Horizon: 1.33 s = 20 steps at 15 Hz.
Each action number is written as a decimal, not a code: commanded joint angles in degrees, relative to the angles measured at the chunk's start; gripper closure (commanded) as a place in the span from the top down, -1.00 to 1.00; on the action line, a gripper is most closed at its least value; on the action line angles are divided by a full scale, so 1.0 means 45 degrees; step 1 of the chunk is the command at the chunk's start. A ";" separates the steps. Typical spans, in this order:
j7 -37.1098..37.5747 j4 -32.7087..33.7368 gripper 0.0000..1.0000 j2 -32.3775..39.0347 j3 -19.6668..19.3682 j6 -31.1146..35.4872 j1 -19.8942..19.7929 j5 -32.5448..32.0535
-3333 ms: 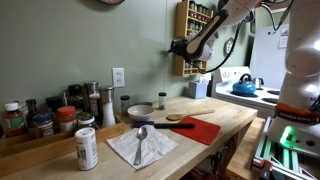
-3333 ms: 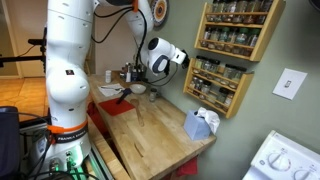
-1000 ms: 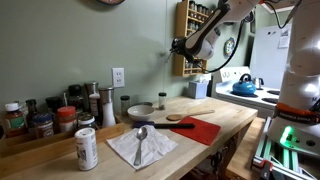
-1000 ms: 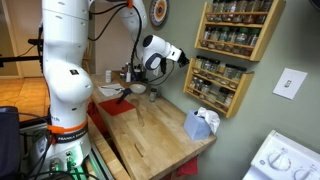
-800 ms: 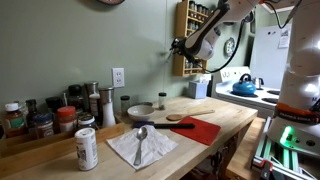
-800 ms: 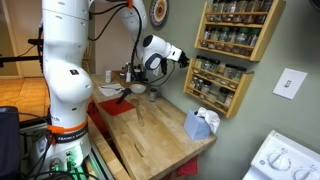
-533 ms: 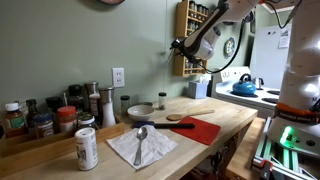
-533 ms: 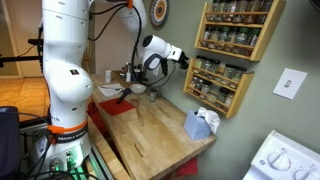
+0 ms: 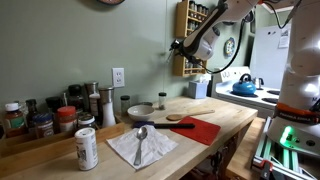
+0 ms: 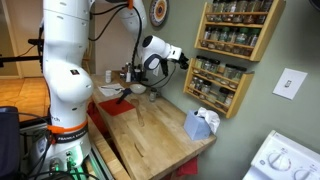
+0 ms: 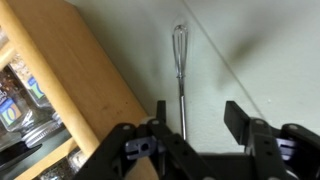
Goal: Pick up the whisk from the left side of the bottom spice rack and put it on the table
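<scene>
In the wrist view the whisk (image 11: 181, 62) hangs upright against the pale green wall, just beside the wooden side of the bottom spice rack (image 11: 85, 95). My gripper (image 11: 198, 118) is open, and the whisk's thin metal handle runs down between the fingers, close to the left fingertip (image 11: 158, 112) and well clear of the right one. In both exterior views the gripper (image 9: 178, 45) (image 10: 183, 58) is raised at the rack (image 9: 192, 64) (image 10: 218, 86), above the table (image 9: 215, 113) (image 10: 160, 138). The whisk is too small to make out there.
A taller multi-shelf rack (image 10: 238, 28) hangs above. On the worktop lie a red mat (image 9: 197, 129), a napkin with a spoon (image 9: 140, 146), a can (image 9: 87, 148), a bowl (image 9: 141, 111) and a tissue box (image 10: 200, 123). Jars (image 9: 40, 119) line the wall; a blue kettle (image 9: 243, 87) sits on the stove.
Since the earliest frames the arm has drawn slightly closer to the rack's side. Over the last second it has stayed almost still.
</scene>
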 commanded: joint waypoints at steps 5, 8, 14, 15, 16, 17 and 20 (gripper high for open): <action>-0.0414 0.0625 -0.08 0.0438 -0.0051 0.0003 0.0022 0.0310; -0.0389 0.0720 -0.20 0.0563 -0.0087 -0.0008 -0.0019 0.0342; -0.0120 0.0639 -0.34 0.0736 -0.0369 0.0115 0.0155 0.0168; -0.0134 0.0664 -0.45 0.0773 -0.0387 0.0151 0.0151 0.0184; -0.0138 0.0680 -0.45 0.0792 -0.0396 0.0148 0.0149 0.0188; -0.0159 0.0713 -0.60 0.0826 -0.0421 0.0152 0.0142 0.0192; -0.0161 0.0785 -0.68 0.0892 -0.0445 0.0122 0.0133 0.0164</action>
